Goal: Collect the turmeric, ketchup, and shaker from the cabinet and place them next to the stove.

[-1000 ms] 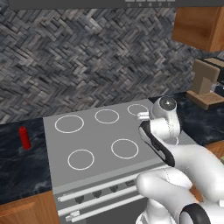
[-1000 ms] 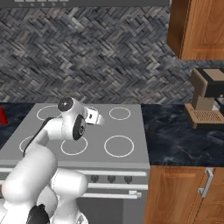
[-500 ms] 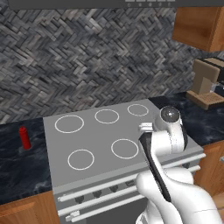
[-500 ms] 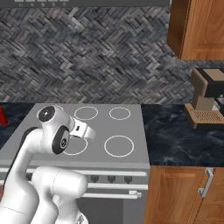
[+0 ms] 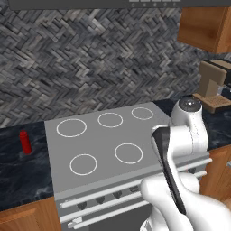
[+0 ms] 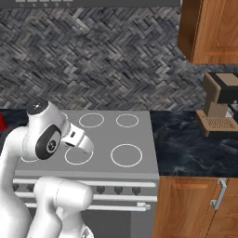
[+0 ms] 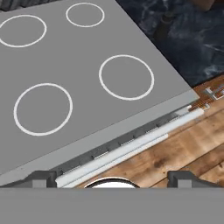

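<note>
One slim red ketchup bottle with a pointed nozzle stands upright on the dark marbled counter, just left of the stove and apart from its edge; in the right base view only a red sliver of it shows at the far left. The stove is silver-grey with a flat matte top bearing six thin white burner rings, and a row of round knobs and a long pale bar handle on its front. The gripper hangs over the stove's front edge with its two dark fingertips spread wide and nothing between them. Behind the stove runs a grey herringbone stone wall. One warm orange-brown wooden cabinet hangs at the upper right, with a framed panel door. Below it a boxy tan and black coffee machine sits on the counter. No writing is readable anywhere
</note>
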